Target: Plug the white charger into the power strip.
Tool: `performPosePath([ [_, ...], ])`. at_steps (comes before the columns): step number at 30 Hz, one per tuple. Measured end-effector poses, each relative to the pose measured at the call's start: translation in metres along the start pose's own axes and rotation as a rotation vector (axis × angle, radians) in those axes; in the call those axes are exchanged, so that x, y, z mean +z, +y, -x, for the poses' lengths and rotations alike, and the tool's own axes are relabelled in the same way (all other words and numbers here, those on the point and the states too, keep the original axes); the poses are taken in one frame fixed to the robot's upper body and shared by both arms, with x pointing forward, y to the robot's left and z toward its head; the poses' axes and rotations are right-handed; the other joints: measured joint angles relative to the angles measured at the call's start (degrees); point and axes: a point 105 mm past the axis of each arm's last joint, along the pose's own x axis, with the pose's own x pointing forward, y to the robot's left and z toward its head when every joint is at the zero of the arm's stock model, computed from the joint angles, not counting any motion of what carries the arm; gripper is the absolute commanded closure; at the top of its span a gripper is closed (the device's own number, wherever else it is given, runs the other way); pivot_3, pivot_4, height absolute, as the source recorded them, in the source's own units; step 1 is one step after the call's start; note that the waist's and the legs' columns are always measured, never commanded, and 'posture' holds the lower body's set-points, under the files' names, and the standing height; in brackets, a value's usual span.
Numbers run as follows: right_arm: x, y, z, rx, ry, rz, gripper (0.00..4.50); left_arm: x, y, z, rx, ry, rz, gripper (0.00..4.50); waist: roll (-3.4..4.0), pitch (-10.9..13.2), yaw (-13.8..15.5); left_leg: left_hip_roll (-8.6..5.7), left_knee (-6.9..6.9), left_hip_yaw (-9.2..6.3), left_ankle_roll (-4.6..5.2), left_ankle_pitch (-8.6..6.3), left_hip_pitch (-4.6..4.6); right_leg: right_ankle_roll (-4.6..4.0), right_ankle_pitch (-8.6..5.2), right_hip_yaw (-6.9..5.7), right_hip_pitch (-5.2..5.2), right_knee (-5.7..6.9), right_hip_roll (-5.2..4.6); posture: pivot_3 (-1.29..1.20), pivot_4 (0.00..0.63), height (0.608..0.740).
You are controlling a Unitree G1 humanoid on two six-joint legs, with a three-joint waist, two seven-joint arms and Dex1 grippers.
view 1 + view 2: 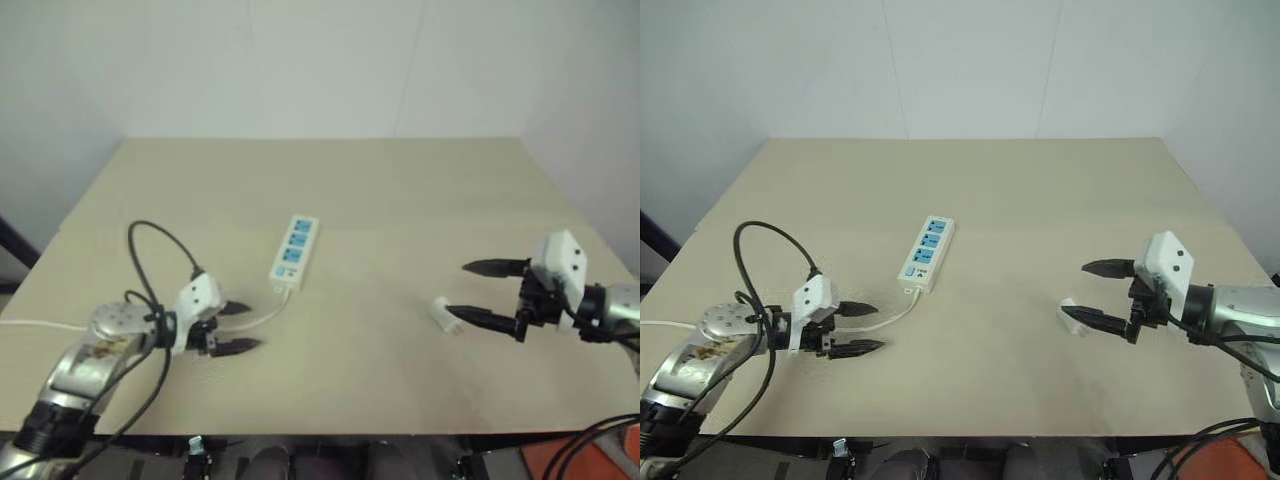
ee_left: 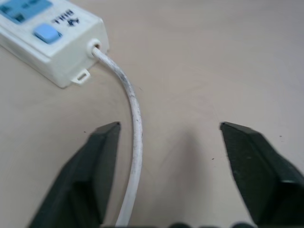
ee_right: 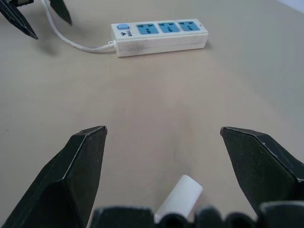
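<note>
Power strip (image 1: 293,252) flat on the beige bench (image 1: 400,200), near the middle, three blue sockets facing up, switch at the near end. White cord (image 2: 134,124) out of that near end, curved toward the left hand (image 1: 236,328) and passing between its two black fingers without any visible contact. Left hand low over the bench, just short of the strip's near end, fingers spread wide, nothing held. White charger (image 1: 1071,316) lying on the bench well to the right of the strip, apart from it, not plugged in. Right hand (image 1: 1101,293) hovering well above the bench near the charger, fingers (image 3: 80,171) wide apart, nothing gripped
</note>
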Motion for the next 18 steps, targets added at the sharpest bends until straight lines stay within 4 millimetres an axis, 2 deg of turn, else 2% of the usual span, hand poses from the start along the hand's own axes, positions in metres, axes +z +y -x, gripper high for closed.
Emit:
performPosePath([
  [3, -0.001, -0.001, 0.0, -0.004, 0.0, -0.005, 0.0, 0.013, 0.01, -0.006, 0.099, -0.109, 0.005, 0.02, -0.01, 0.01, 0.18, 0.0, 0.05, -0.01, 0.0, 0.0, 0.01, 0.0, 0.0, -0.01, 0.05, 0.03, -0.02, 0.0, 0.15, 0.74],
  [7, 0.001, -0.001, -0.002, -0.003, -0.013, -0.004, 0.0, 0.04, 0.028, -0.033, 0.306, -0.287, 0.021, 0.02, -0.07, 0.02, 0.66, -0.06, 0.12, -0.01, -0.01, 0.01, 0.01, 0.03, 0.04, -0.01, 0.09, 0.05, -0.01, 0.0, 0.15, 0.74],
  [9, 0.001, -0.001, -0.002, -0.004, -0.013, -0.004, 0.0, 0.047, 0.034, -0.043, 0.392, -0.327, 0.024, 0.02, -0.06, 0.02, 0.63, -0.09, 0.1, 0.01, -0.01, 0.01, 0.01, 0.03, 0.04, 0.0, 0.05, 0.04, -0.01, 0.0, 0.15, 0.74],
  [15, 0.001, -0.001, -0.002, -0.011, -0.016, -0.003, 0.0, 0.047, 0.032, -0.089, 0.571, -0.338, 0.101, 0.02, -0.1, 0.03, 0.73, -0.15, 0.11, 0.03, -0.01, 0.0, -0.02, 0.03, 0.04, 0.03, 0.06, 0.02, 0.0, 0.0, 0.15, 0.74],
  [18, 0.003, -0.001, -0.003, -0.017, -0.018, -0.001, 0.0, 0.045, 0.031, -0.104, 0.635, -0.316, 0.13, 0.02, -0.1, 0.04, 0.68, -0.15, 0.1, 0.03, -0.01, 0.0, -0.02, 0.03, 0.04, 0.03, 0.05, 0.03, 0.0, 0.0, 0.15, 0.74],
])
